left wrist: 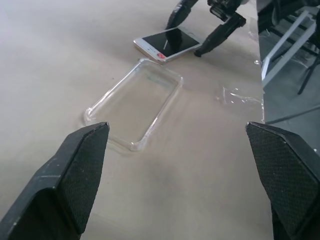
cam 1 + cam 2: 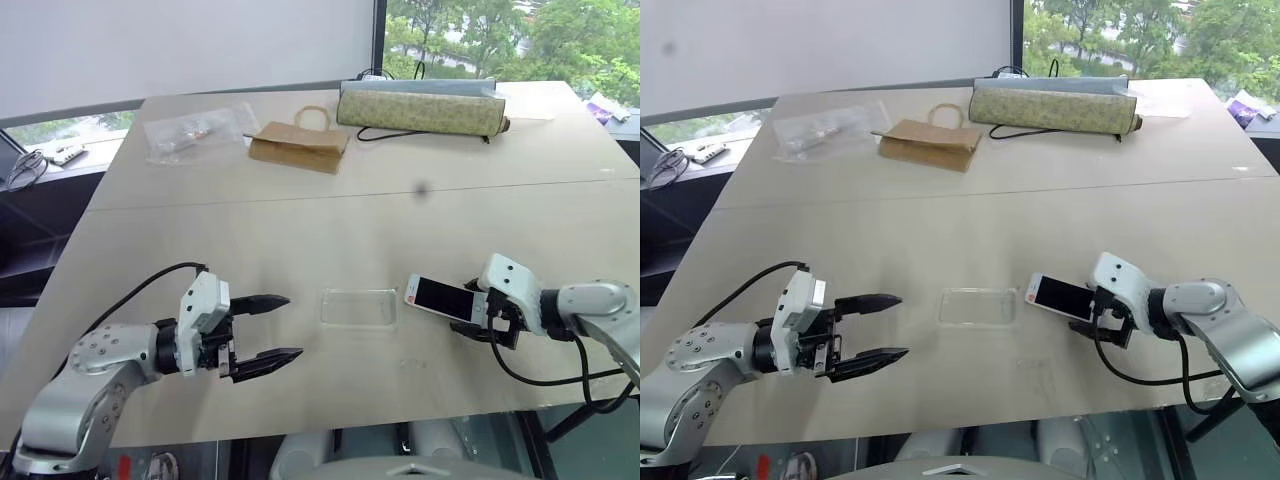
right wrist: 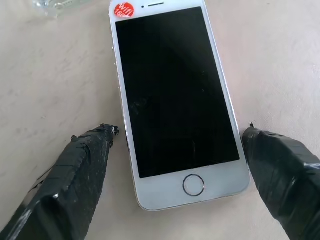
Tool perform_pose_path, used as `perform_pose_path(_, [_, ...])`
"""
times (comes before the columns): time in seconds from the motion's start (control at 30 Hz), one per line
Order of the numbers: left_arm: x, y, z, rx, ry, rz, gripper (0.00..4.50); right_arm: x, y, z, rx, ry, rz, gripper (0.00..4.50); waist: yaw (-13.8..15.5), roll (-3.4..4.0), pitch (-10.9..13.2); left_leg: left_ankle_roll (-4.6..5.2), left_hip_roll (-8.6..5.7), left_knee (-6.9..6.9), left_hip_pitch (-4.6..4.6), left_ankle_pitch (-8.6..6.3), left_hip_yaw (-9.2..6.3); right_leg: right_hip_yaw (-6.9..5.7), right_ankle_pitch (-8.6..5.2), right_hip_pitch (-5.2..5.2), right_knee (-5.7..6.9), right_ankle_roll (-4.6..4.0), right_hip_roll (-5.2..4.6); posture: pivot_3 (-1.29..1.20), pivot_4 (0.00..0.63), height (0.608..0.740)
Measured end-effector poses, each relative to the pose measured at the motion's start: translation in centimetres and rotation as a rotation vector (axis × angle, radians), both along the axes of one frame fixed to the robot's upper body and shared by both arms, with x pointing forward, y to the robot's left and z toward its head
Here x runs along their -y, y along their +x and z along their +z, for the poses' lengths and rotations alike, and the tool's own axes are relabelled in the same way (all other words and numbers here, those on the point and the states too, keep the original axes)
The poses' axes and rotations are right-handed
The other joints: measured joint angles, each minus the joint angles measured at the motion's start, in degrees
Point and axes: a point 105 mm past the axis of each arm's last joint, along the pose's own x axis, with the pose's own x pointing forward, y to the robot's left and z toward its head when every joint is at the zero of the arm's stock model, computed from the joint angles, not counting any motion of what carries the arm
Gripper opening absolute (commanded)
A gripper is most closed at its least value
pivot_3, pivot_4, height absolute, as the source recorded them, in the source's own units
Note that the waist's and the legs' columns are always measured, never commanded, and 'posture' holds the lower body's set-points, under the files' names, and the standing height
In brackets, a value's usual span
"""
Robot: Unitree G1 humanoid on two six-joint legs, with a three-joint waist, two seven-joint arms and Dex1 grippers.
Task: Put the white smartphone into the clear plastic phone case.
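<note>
The clear plastic phone case (image 2: 358, 307) lies flat and empty on the table near its front edge. Just to its right lies the white smartphone (image 2: 440, 298), screen up, its red-marked end (image 3: 123, 9) pointing at the case. My right gripper (image 3: 180, 132) is open, and its black fingers (image 3: 85, 165) stand on either side of the phone's home-button end, apart from it. To the left of the case my left gripper (image 2: 290, 327) hovers, open and empty, pointing at the case (image 1: 135, 102).
At the back of the table lie a crinkled clear plastic bag (image 2: 195, 132) with small items, a brown paper bag (image 2: 300, 145) and a long patterned pouch (image 2: 420, 108) with a black cable. The table's front edge (image 2: 400, 410) runs close below both grippers.
</note>
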Motion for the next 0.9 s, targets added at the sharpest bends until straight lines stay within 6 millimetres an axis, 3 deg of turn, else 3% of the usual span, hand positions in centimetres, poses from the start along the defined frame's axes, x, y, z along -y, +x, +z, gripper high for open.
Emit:
perform_pose_path(0.03, [0.0,0.0,0.0,0.005,0.0,0.006,4.5,0.0,0.1,0.0,-0.003,-0.003,0.004,3.97,0.0,-0.02,0.0,0.0,0.0,0.0,0.02,0.0,0.01,0.01,0.0,0.01,0.01,0.0,0.0,0.0,0.15,0.74])
perform_pose_path(0.13, [0.3,0.2,0.2,0.029,0.008,0.017,4.5,0.2,0.5,0.0,0.003,-0.016,0.006,2.99,0.0,-0.06,0.0,0.03,0.0,0.0,0.03,-0.02,0.01,0.01,0.0,0.03,0.0,-0.01,0.0,0.0,0.15,0.74])
perform_pose_path(0.5, [0.8,0.8,0.0,0.043,0.016,0.05,4.5,-0.8,0.5,0.4,0.092,-0.023,0.124,2.96,-0.1,-0.05,0.0,0.0,0.01,-0.02,0.04,0.0,0.03,0.04,0.0,0.0,0.03,-0.01,0.01,0.0,0.15,0.74])
perform_pose_path(0.6, [0.7,1.0,0.0,0.044,0.017,0.066,4.5,-2.0,0.2,1.0,0.113,0.022,0.187,2.96,0.0,0.11,0.1,-0.01,0.0,-0.02,0.02,0.0,0.05,0.05,0.0,-0.02,0.02,0.0,0.0,0.0,0.15,0.74])
perform_pose_path(0.77, [-0.9,1.1,-1.7,0.009,0.054,0.128,4.5,-5.2,0.6,4.4,0.204,0.07,0.32,2.96,-0.1,0.14,0.1,-0.02,0.02,-0.09,-0.02,0.0,0.05,0.07,0.0,-0.13,0.03,-0.01,0.02,0.0,0.15,0.74])
perform_pose_path(0.9, [-1.6,1.2,-2.3,0.026,0.079,0.138,4.5,-9.0,0.1,5.4,0.184,0.139,0.431,2.96,0.1,0.14,0.1,-0.02,0.0,-0.08,-0.21,0.01,0.01,0.03,0.01,-0.28,0.0,-0.01,-0.02,0.0,0.15,0.74])
